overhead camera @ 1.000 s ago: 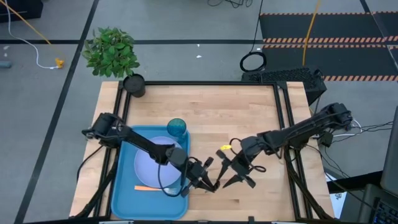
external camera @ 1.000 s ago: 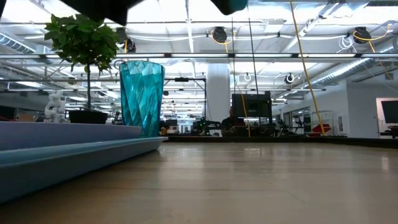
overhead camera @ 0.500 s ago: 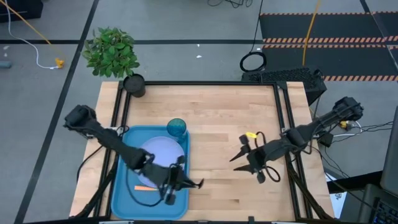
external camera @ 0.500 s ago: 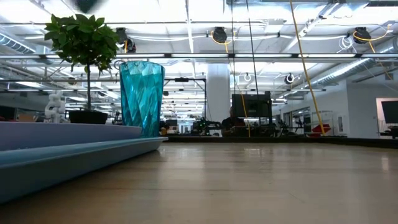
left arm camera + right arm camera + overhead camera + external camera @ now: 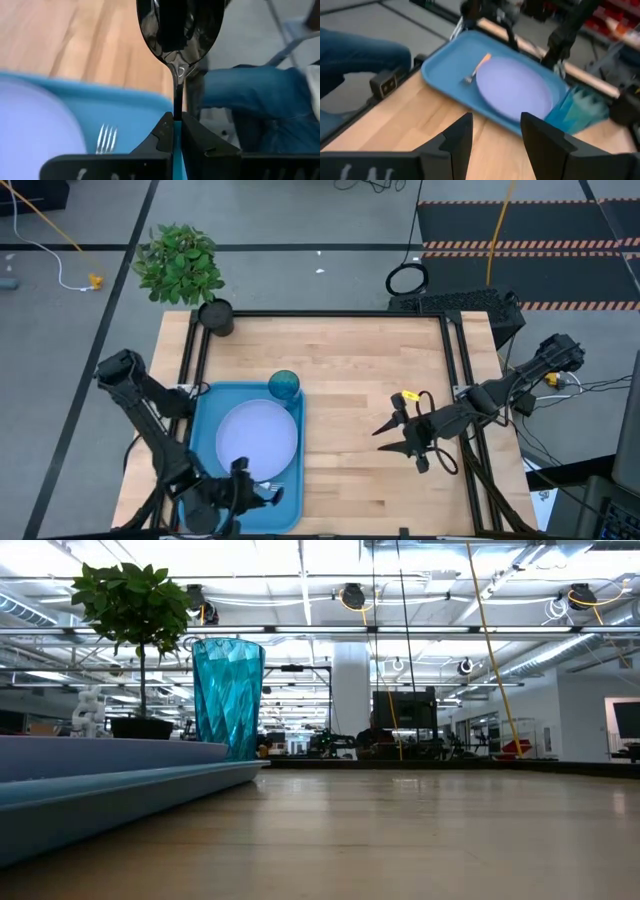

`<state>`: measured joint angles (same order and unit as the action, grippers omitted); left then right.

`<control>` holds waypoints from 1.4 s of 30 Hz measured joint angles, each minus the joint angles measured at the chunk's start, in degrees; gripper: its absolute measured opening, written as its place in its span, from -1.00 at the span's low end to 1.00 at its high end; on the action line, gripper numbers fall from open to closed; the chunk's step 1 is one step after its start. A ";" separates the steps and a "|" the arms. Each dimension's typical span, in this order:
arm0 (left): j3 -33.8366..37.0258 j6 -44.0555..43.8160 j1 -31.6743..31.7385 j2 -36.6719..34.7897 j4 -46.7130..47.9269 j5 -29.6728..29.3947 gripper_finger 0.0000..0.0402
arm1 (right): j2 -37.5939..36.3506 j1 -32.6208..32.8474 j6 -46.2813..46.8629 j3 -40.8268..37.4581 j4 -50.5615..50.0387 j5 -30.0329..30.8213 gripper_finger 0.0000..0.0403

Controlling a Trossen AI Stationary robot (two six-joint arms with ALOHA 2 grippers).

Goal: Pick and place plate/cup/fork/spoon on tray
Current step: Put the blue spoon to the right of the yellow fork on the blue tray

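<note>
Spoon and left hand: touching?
Touching. Left wrist view shows the left hand with fingers clamped on the spoon at its neck.

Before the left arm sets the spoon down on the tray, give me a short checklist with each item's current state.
1. Left hand shut on the black-bowled, blue-handled spoon: ok.
2. Spoon over the bright blue rectangular plastic tray, at its near right corner: ok.
3. Round pale lavender plastic plate on the tray: ok.
4. Orange-handled fork on the tray beside the plate: ok.
5. Translucent teal tumbler cup upright at the tray's far right corner: ok.
6. Right hand open, over bare wood clear of the tray: ok.
</note>
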<state>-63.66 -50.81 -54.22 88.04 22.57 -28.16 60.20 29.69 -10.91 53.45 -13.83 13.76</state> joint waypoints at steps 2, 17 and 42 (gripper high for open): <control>0.00 -4.49 -1.94 0.14 3.52 -1.57 -0.94 | 0.00 0.00 -1.36 0.00 2.67 0.00 -0.21; 0.02 -10.91 -3.73 11.89 7.48 7.79 -0.94 | 0.00 0.00 -6.37 0.00 5.76 -0.02 -0.21; 0.35 1.14 -0.55 14.39 12.23 14.40 -0.87 | 0.00 0.00 -5.65 0.00 5.82 -0.04 -0.21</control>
<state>-63.31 -49.68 -54.76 102.43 34.80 -13.76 60.20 29.69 -16.56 53.45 -8.01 13.72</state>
